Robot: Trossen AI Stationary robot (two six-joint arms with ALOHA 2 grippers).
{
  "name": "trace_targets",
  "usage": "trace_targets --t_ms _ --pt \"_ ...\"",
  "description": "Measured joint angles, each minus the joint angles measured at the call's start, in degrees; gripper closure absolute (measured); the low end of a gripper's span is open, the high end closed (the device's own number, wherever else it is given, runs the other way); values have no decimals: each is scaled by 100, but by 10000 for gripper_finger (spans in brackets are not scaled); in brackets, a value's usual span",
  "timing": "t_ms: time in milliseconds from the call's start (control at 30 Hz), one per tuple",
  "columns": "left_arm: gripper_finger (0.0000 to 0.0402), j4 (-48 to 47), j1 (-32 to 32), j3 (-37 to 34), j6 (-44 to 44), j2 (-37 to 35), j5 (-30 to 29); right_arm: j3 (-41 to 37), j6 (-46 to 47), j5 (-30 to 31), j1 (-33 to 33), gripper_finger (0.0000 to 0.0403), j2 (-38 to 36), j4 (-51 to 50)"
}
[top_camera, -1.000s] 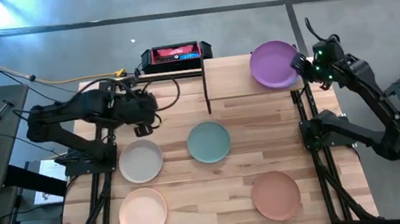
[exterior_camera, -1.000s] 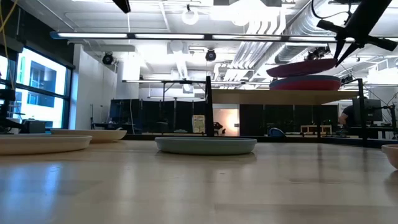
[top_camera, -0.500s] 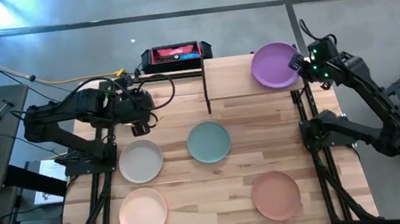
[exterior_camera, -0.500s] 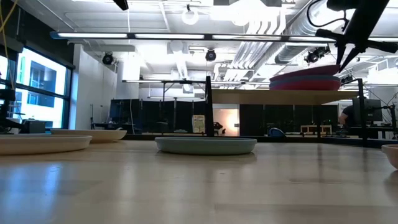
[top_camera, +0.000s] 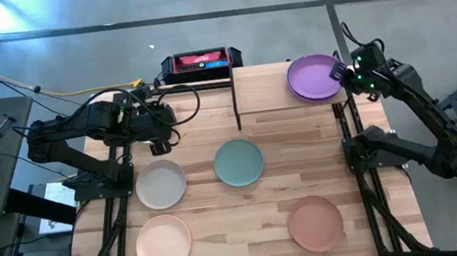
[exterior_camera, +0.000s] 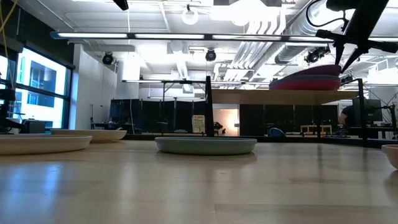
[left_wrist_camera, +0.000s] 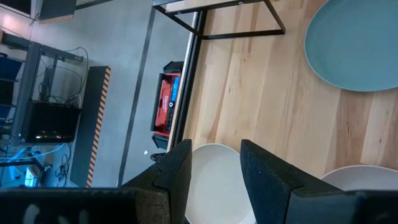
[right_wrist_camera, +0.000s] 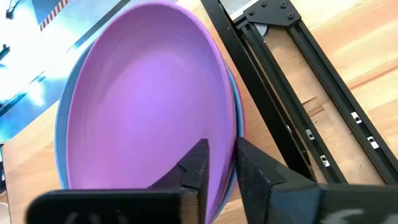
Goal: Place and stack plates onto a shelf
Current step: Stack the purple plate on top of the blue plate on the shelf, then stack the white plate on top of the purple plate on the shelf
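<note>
A purple plate (top_camera: 314, 77) lies on top of a stack of plates (exterior_camera: 305, 83) at the right end of the shelf (top_camera: 263, 90); a blue plate's rim (right_wrist_camera: 61, 127) shows under it. My right gripper (right_wrist_camera: 221, 168) is open at the purple plate's right rim, one finger inside and one outside. My left gripper (left_wrist_camera: 214, 165) hangs open above the table, over a grey-beige plate (top_camera: 161, 183). On the table also rest a teal plate (top_camera: 238, 162), a peach-pink plate (top_camera: 163, 243) and a terracotta plate (top_camera: 315, 222). My right gripper comes at the purple plate from the table's right side, slanting down. One finger (right_wrist_camera: 196, 165) stands inside the rim (right_wrist_camera: 229, 146) and one outside. Whether the fingers touch the rim, I cannot tell. The plate rests on the stack.
The left half of the shelf board (top_camera: 253, 77) is bare. A black post (top_camera: 235, 101) stands at the shelf's left edge. A red and black device (top_camera: 200, 61) sits beyond the table's far edge. Bare tabletop lies between the plates.
My right gripper has sunk a little with the purple plate. A second ago the plate hung tilted above the stack on the shelf; now it lies on that stack.
</note>
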Motion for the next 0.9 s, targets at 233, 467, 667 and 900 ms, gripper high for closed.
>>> trace_targets --t_ms 233,467,667,900 --pt "275 0 0 0 0 2 1 0 0 -337 0 304 0 31" --pt "275 0 0 -1 0 4 2 0 0 -424 0 300 -64 31" --pt "275 0 0 0 -43 4 133 1 -120 -899 4 300 -258 204" --pt "275 -2 123 -2 -393 4 607 2 -780 -2272 7 300 -315 715"
